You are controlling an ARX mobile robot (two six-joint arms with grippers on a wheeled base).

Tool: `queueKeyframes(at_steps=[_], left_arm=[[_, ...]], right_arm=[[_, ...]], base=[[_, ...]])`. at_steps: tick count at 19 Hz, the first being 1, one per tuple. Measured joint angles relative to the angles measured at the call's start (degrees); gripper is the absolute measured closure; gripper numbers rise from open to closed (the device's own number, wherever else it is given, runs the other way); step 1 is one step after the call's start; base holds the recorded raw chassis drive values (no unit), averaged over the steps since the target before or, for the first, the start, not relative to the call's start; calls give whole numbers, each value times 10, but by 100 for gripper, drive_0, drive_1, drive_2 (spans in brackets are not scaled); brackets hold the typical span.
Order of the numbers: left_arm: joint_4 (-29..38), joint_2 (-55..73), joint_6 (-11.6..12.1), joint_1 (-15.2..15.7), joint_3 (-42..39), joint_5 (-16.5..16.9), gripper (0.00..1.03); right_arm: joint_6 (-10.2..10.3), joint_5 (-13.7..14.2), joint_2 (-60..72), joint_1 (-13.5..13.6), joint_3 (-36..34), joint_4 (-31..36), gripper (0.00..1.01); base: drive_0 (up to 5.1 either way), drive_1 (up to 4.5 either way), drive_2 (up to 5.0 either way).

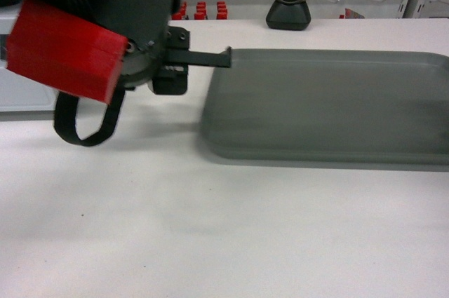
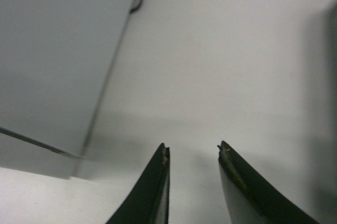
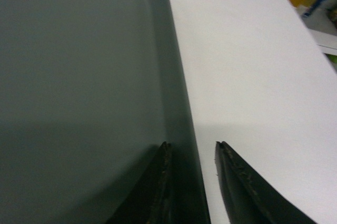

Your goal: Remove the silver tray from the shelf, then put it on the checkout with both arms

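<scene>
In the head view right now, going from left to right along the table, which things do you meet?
Red block on the left arm → black cable loop → left claw reaching to the tray's corner → silver tray, lying flat on the white checkout.

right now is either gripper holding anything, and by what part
Nothing is clearly held. The right gripper straddles the tray rim at its right edge, jaws apart. The left gripper is open over bare table, beside the tray.
</scene>
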Motion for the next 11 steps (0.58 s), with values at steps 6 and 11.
queueKeyframes(at_steps=[6, 11], left_arm=[[5, -9, 0, -6, 0, -3, 6], [9, -16, 0, -5, 0, -3, 5]], right_arm=[[-8, -18, -2, 3, 17, 24, 9], [-11, -35, -3, 12, 19, 26, 3]], base=[[0, 0, 0], [0, 0, 0]])
